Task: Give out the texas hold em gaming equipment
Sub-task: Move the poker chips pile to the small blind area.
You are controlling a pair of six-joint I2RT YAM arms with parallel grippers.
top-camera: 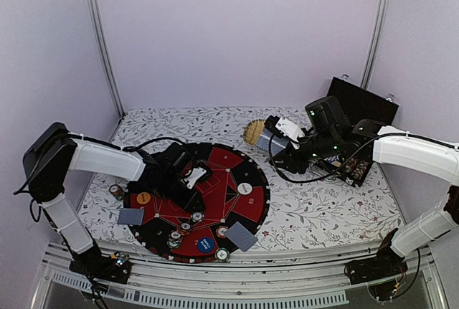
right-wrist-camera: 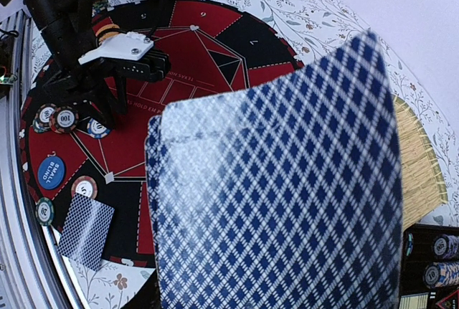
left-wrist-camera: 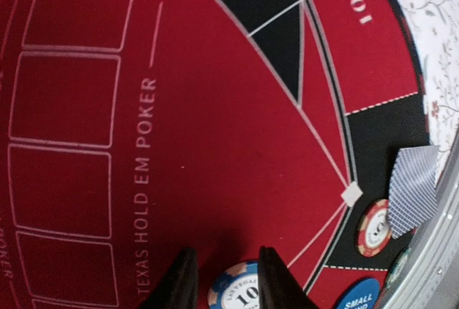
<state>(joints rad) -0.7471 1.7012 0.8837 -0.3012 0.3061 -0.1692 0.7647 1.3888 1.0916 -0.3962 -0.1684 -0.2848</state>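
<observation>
A round red and black poker mat lies on the table. My left gripper hovers low over it, open. A blue chip marked 10 lies flat on the felt under its fingertips. My right gripper hangs past the mat's far right edge, shut on a stack of playing cards with blue diamond backs that hides its fingers. Single cards rest at the mat's rim. Chips and a blue small-blind button sit along the near edge, with a white button and an orange one.
A straw tray stands behind the mat, close to the right gripper. A small red dish sits left of the mat. An open black case with more chips lies at the right.
</observation>
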